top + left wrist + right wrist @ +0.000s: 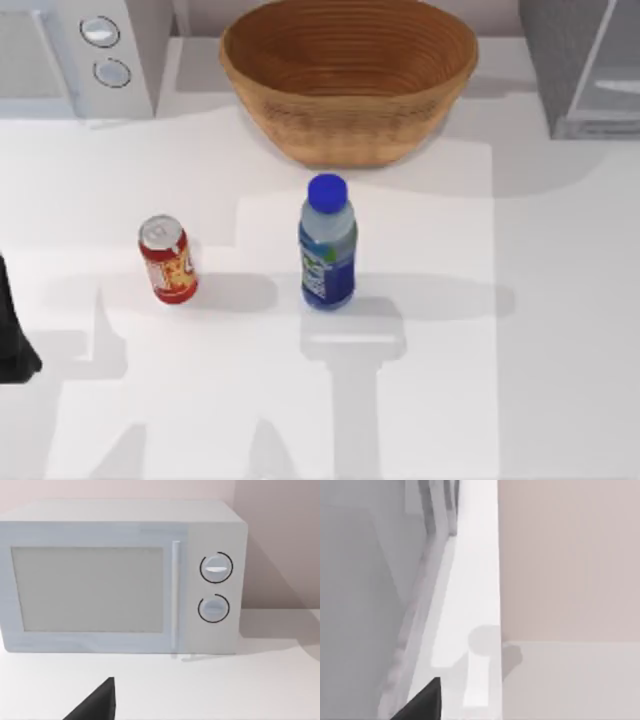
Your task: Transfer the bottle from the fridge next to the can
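1. The white table (pixel 560 300) runs back to a pale wall, with a basket (pixel 348 80) at the rear middle and a microwave (pixel 120 577) at the rear left.
2. The fridge (pixel 585 65) sits at the rear right.
3. The left arm (pixel 15 340) is parked at the table's left edge; whether its fingers are open cannot be told.
4. The can (pixel 167 260) stands upright just right of that arm, the bottle (pixel 327 255) upright farther right, near the can but apart from it, and well clear of the fridge.
5. The right wrist view looks along the fridge's side; a dark gripper tip (pixel 422 702) shows, its opening unclear.
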